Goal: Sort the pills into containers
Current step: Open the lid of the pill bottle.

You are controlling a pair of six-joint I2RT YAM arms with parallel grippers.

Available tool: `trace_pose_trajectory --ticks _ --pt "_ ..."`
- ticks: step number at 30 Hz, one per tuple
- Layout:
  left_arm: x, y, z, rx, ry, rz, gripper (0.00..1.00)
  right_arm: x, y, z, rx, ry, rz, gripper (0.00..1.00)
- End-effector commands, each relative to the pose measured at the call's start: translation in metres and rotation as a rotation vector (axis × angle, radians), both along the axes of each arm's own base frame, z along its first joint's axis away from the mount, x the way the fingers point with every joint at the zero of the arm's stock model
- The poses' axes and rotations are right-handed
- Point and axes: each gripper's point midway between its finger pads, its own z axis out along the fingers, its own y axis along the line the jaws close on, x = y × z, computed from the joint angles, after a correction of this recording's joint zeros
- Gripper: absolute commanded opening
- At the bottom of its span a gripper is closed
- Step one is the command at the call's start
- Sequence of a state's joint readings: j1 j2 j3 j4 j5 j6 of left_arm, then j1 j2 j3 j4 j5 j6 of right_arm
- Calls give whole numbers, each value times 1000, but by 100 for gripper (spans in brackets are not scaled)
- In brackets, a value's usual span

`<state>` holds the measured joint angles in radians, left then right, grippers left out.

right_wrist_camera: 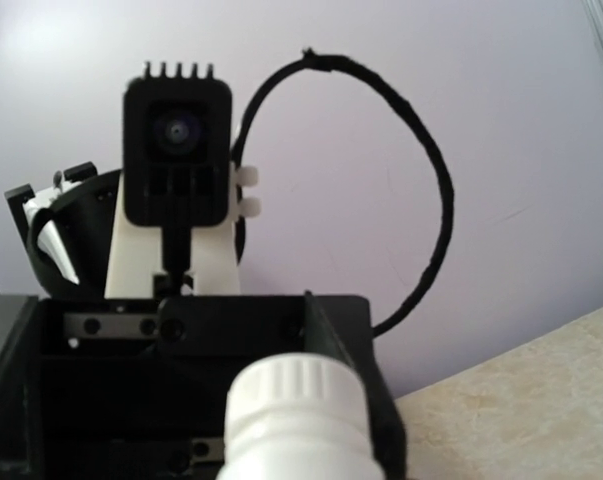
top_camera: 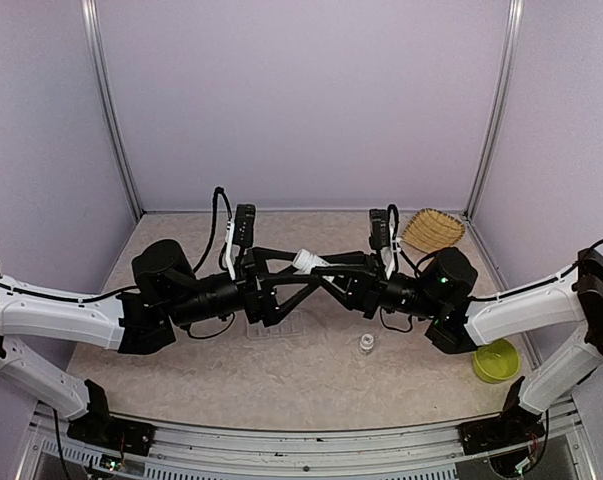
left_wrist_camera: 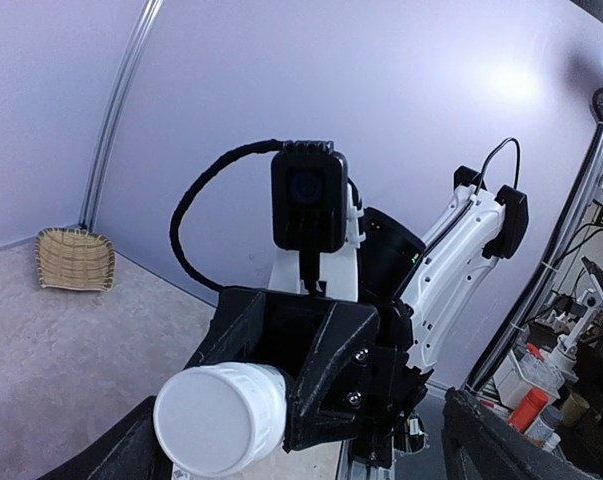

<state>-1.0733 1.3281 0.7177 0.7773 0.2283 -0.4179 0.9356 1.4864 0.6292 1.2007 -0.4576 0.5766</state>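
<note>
Clamping tight on the white bottle, the right pincer holds it mid-air, ribbed cap pointed at the left pincer, whose fingers gape wide either side of it, gripping nothing. No pills in sight, likely inside; the compartment box I can make out below. Danger: a crooked bite on that cap could twist the bottle loose, or spill pills across the table, well off target

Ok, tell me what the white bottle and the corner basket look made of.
The white bottle looks like plastic: smooth, matte, with moulded ribs on its cap. The basket looks like woven straw or similar fibre: tan, with visible weave.
</note>
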Motion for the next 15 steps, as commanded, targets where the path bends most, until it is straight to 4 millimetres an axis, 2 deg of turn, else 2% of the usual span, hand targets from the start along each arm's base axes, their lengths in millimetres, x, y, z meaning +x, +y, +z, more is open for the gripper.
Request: trace_pose_trajectory --ticks 1,8,15 --pt "2 8 6 -25 -4 17 92 -7 -3 8 22 -38 34 16" --pt "9 10 4 -19 7 46 95 -19 -2 9 37 -61 110 16" --pt "11 17 10 -31 -2 66 99 -20 -5 9 38 -72 98 16"
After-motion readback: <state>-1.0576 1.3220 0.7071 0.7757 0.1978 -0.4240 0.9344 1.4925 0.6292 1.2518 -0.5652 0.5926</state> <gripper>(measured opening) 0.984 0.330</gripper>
